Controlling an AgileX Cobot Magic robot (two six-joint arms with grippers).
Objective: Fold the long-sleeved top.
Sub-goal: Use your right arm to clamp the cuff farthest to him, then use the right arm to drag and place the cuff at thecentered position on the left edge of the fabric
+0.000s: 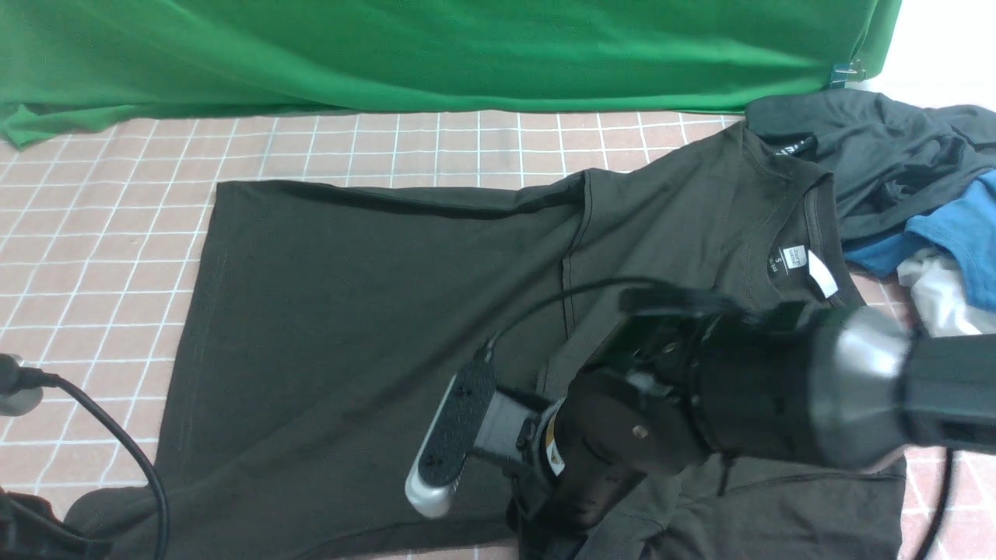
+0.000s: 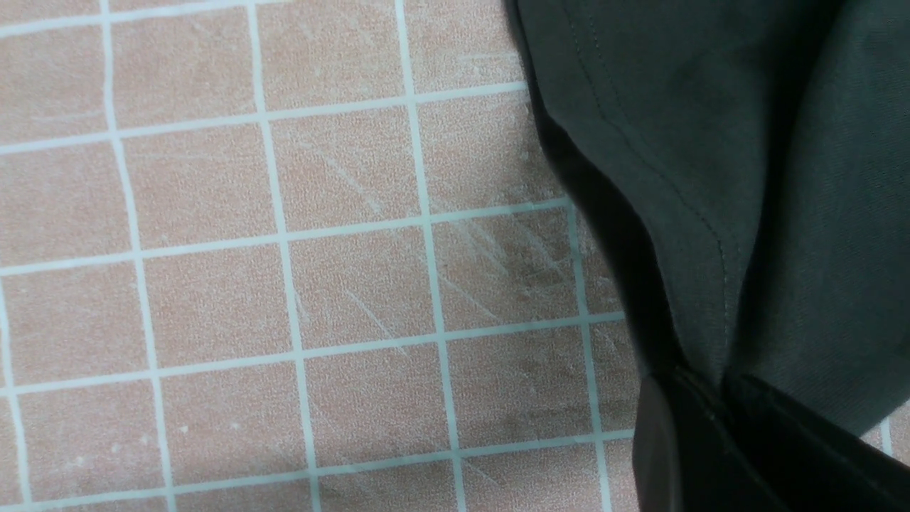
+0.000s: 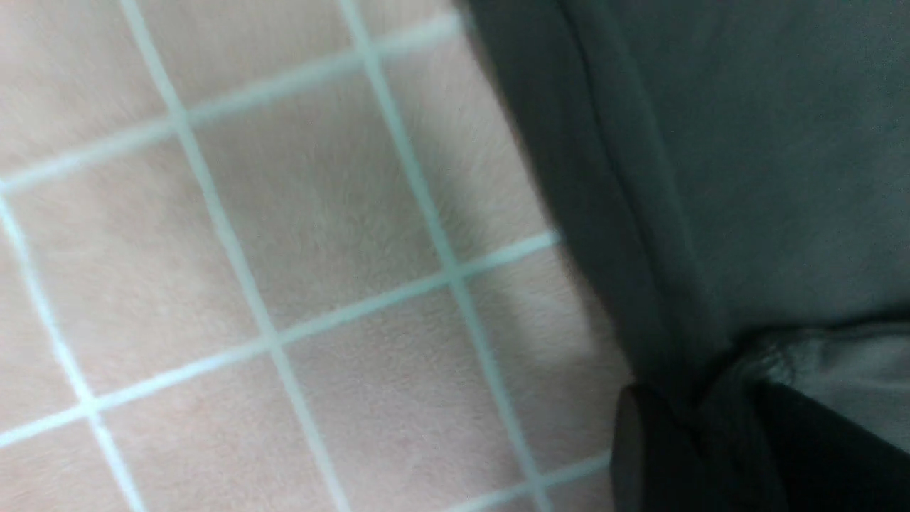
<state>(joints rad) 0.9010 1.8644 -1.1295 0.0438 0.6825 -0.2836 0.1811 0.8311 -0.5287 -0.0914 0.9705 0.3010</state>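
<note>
Pink gridded mat (image 1: 101, 257) covers the work surface, and the top (image 1: 350, 311) lies spread across it, hem toward my left arm's side and collar toward my right.

Nearest me, at the top's near edge, my right arm (image 1: 778, 389) hangs low over the cloth, and fabric bunches up under its wrist. On the right wrist view, the right gripper (image 3: 711, 409) is partly open at a gathered fold of the top, with bare mat just beside that fold. That picture is blurred, so I cannot tell which part of the top it is at.

On the left wrist view, the left gripper (image 2: 718, 395) is pinched tight on a stitched edge of the top. The cloth slopes down from the fingers and casts a shadow on the mat.

Farther out, the top's body lies mostly flat. Its white neck label (image 1: 794, 257) shows inside the collar. A grey garment (image 1: 895, 155) touches the top's collar end, with a blue shirt (image 1: 949, 225) and a white cloth (image 1: 941, 295) just beside it. Beyond the top's far edge hangs a green cloth (image 1: 428, 47).
</note>
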